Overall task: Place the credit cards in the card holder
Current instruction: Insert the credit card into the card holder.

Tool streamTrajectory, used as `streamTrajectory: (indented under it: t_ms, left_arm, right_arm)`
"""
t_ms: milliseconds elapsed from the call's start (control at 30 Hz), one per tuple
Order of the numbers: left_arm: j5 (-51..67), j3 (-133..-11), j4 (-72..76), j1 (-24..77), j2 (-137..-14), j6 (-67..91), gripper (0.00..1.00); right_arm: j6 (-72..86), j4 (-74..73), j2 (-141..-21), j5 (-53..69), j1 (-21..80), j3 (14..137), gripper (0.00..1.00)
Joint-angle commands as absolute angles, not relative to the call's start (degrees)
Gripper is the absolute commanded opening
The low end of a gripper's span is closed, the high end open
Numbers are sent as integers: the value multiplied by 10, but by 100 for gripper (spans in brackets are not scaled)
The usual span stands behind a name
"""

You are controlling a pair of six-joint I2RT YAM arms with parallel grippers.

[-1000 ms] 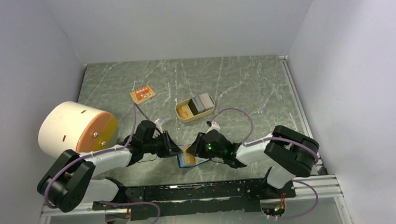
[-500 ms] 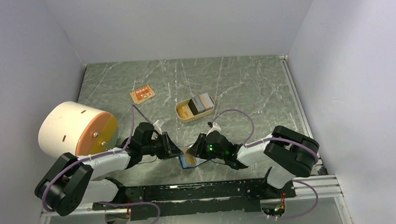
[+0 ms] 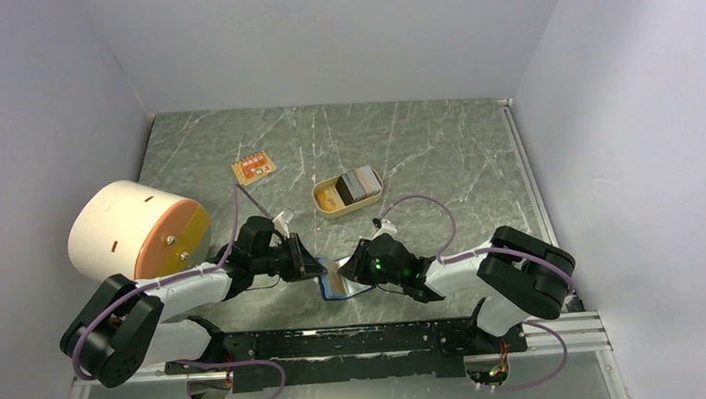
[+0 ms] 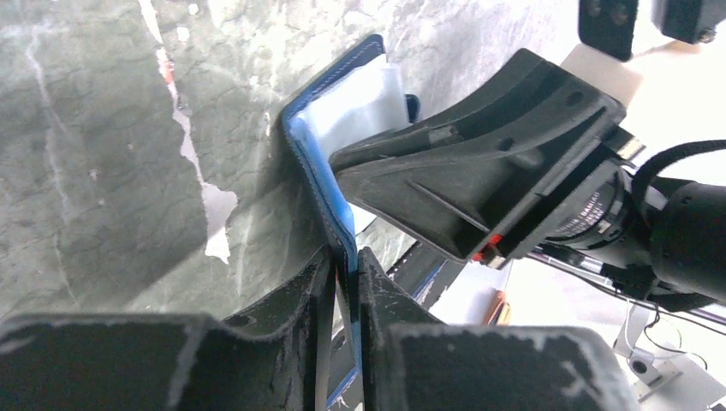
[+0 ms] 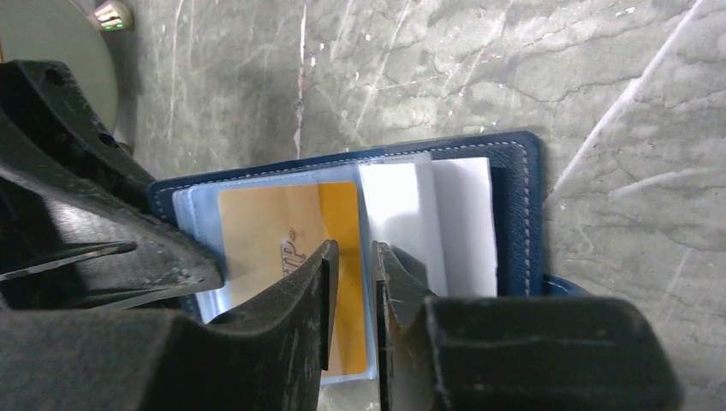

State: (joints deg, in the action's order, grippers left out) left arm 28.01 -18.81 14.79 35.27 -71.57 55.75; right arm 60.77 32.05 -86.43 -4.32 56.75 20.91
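The card holder (image 3: 337,289) lies open near the front edge, between both grippers. My left gripper (image 3: 315,268) is shut on its navy cover, which stands pinched between the jaws in the left wrist view (image 4: 345,257). The cover (image 4: 310,141) is raised off the table there. My right gripper (image 5: 353,257) is at the open holder (image 5: 516,205), jaws nearly together with a sleeve's edge between them. Beneath it an orange card (image 5: 274,231) sits inside a clear sleeve. The grey and white credit cards (image 3: 360,181) stand stacked in a tan oval tray (image 3: 327,201).
A large white cylinder with an orange face (image 3: 133,228) stands at the left. A small orange board (image 3: 253,168) lies behind it on the marble table. The black rail (image 3: 358,340) runs along the front edge. White walls close in three sides.
Both grippers have barely moved at the holder. Its raised flap now covers more of the orange card in the top view. Nothing else moved.
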Motion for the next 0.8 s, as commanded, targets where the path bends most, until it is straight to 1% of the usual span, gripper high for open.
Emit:
streamTrajectory:
  t_ms: [0,100,167,233,333,500,600,700,767]
  left_arm:
    - [316,-209,189,357,-699,546,20]
    - [331,-201,221,356,-697,550,11]
    - [334,-200,230,356,-704,550,9]
    - [338,-200,235,357,-715,547,9]
    - [348,-192,264,356,-724,552,16]
    - [372,-185,308,356,-723,562,17]
    - [370,-186,305,357,-718,557,23]
    - [363,-187,293,356,-722,550,21]
    - [361,-186,291,357,-728,548,15]
  right_arm:
    - [607,326,-882,-40,572,198,24]
    - [608,330,-883,-39,571,196,22]
    - [608,330,-884,-39,572,196,21]
    - [608,331,-885,-39,571,196,21]
    - [609,336,-890,-35,572,196,21]
    - [615,344,-894,-35,571,191,21]
    - [615,342,-894,-35,572,192,21]
    - [615,343,-899,-34,571,195,21]
    - [614,343,-901,-34,571,196,20]
